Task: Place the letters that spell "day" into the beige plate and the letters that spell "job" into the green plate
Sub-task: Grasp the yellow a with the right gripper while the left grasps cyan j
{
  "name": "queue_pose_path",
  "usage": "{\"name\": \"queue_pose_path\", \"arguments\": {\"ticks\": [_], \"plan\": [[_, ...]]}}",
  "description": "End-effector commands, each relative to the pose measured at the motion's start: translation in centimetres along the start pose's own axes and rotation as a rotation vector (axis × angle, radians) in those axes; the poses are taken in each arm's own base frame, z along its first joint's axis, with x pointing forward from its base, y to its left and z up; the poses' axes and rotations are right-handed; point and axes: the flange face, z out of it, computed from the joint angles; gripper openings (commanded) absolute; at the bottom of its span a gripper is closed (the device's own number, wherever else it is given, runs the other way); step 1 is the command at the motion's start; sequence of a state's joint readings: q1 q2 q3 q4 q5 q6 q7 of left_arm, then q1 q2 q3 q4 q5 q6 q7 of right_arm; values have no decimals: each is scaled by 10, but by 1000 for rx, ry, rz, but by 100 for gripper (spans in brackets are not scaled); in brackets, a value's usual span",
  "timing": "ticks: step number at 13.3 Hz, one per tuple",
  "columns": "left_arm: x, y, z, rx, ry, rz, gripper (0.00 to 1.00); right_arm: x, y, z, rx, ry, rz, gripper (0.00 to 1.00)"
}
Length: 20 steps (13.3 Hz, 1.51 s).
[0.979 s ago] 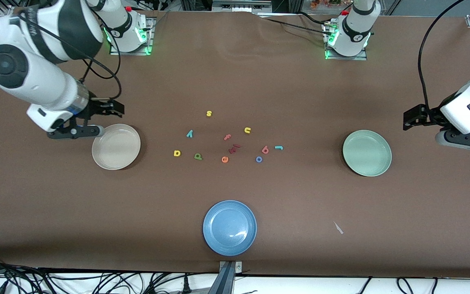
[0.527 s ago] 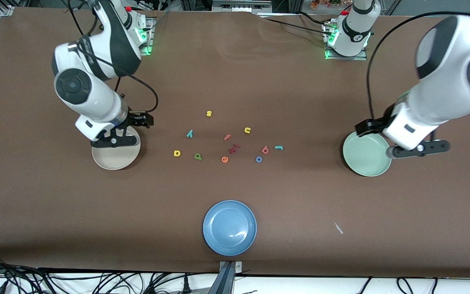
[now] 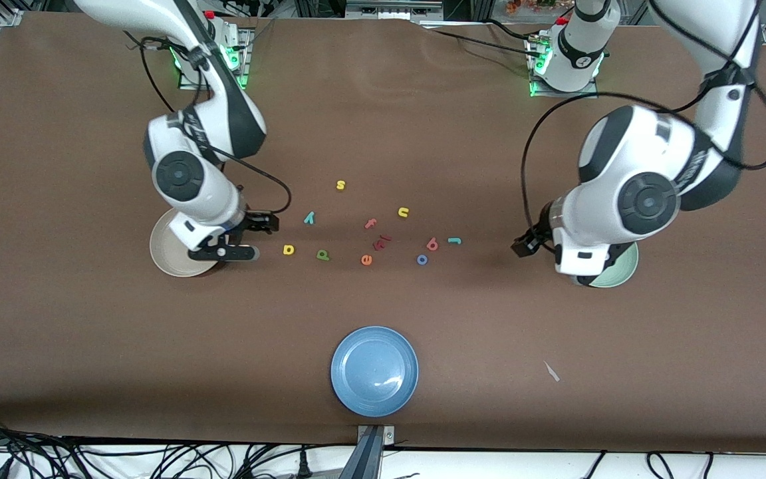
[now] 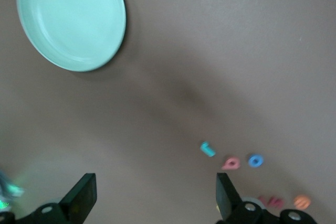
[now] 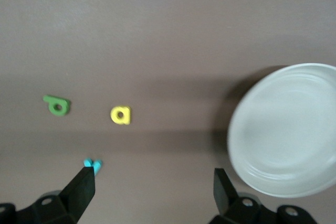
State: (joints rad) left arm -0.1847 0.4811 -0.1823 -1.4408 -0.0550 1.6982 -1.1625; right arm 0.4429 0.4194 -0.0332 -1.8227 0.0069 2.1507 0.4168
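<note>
Small foam letters lie mid-table: yellow a [image 3: 288,249], green d [image 3: 322,254], teal y [image 3: 309,217], teal j [image 3: 454,240], pink b [image 3: 431,244] and blue o [image 3: 422,259]. The beige plate [image 3: 165,256] is partly under the right arm. Most of the green plate [image 3: 624,273] is covered by the left arm. My right gripper [image 3: 243,238] hangs open and empty over bare table between the beige plate [image 5: 289,129] and the a [image 5: 121,115]. My left gripper [image 3: 537,247] is open and empty over bare table between the green plate [image 4: 71,19] and the j [image 4: 207,149].
Other letters sit among them: yellow s [image 3: 340,185], yellow u [image 3: 403,212], pink f [image 3: 370,223], a dark red piece [image 3: 382,241] and orange e [image 3: 366,259]. A blue plate [image 3: 374,370] stands near the table's front edge.
Both arms have swung in from the table's ends toward the letters. The right gripper crossed the beige plate, the left crossed the green plate. Both stayed open; no letter moved.
</note>
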Motion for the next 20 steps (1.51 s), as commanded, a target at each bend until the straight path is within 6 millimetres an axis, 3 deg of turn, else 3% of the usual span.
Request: {"name": "queue_pose_path", "arguments": {"ticks": [1,5,7,10,12,15,20], "plan": [[-33,18,39,-38,13,-171,100,5,-19,34,23,28,63,100],[-82,27,113,-49,42,-267,99,8,-33,63,80,34,112,100],[-97,21,149,-73,53,-296,93,9,-32,69,96,28,127,100],[-113,14,187,-117,123,-326,80,11,-35,85,111,36,129,100],[-111,15,199,-163,142,-356,75,10,-36,101,108,36,128,99],[-100,24,210,-254,128,-410,75,10,-36,108,104,31,126,95],[-88,27,228,-270,123,-426,73,7,-34,114,97,21,117,77]]}}
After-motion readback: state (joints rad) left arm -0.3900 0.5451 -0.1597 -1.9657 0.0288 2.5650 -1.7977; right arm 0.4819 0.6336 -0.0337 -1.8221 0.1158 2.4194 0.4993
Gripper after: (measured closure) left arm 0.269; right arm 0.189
